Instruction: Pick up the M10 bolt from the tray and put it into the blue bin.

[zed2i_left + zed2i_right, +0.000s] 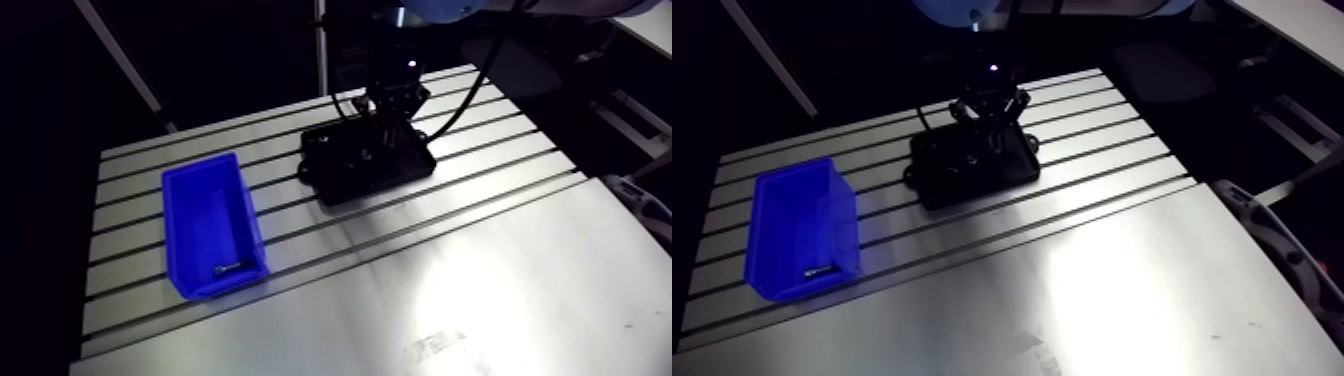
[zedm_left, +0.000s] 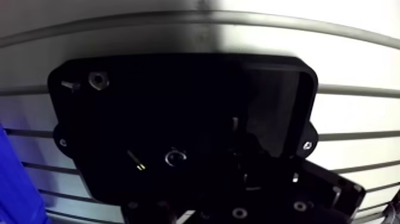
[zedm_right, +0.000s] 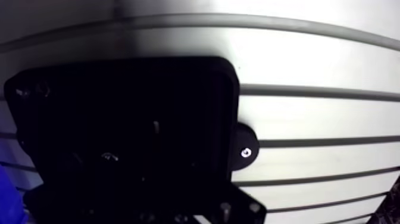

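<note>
In the black tray (image 2: pixel 178 89), just ahead of the claw (image 1: pixel 380 135), a round-headed bolt (image 2: pixel 175 158); claw's state indiscernible.

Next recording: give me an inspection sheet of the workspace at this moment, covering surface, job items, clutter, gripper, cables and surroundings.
surface: slotted aluminium table, a few dark smudges near the front.
job's things: black tray mid-table, holding a hex nut, a thin screw and a ring-shaped part; the M10 bolt cannot be picked out. blue bin stands apart from the tray, with a small bolt-like piece lying inside.
clutter: nothing seen.
grippers: gripper low over the tray; state cannot be told.
cables: black cable looping down by the gripper.
surroundings: dark, with metal posts and a chair.
</note>
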Robot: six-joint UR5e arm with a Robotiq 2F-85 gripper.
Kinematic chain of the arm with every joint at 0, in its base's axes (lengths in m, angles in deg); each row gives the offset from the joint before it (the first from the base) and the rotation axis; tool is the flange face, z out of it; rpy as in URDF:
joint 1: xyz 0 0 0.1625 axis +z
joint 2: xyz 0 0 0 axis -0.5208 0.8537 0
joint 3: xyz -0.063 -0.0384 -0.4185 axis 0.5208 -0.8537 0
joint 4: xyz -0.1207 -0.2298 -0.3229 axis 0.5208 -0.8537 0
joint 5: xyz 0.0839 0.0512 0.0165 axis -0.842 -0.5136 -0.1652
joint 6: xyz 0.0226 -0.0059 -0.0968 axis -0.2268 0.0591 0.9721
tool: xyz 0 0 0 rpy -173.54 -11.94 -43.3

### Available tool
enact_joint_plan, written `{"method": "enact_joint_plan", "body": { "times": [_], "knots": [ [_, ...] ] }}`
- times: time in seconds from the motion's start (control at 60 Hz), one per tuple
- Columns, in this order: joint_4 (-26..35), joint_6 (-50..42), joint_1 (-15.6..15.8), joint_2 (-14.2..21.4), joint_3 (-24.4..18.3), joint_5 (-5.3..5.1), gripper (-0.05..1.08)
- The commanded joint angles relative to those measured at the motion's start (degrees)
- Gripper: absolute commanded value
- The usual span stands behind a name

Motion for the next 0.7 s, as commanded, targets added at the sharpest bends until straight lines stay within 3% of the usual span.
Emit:
{"method": "enact_joint_plan", "body": {
  "times": [0.017, 0.233, 0.333, 0.467, 0.617, 0.7],
  "knots": [
    [0.1, 0.1, 0.0, 0.3, -0.5, -0.24, 0.93],
    [1.5, 0.3, 0.1, 1.4, -0.9, -0.24, 1.06],
    [6.6, 1.1, 0.1, 2.8, -2.3, -0.32, 1.06],
    [14.4, 10.8, 0.0, 6.4, -4.6, -0.46, 1.07],
    [14.2, 17.4, 0.1, 10.9, -4.0, -0.16, 1.07],
    [14.1, 25.7, 1.4, 13.8, -3.6, -0.66, 1.07]
  ]
}}
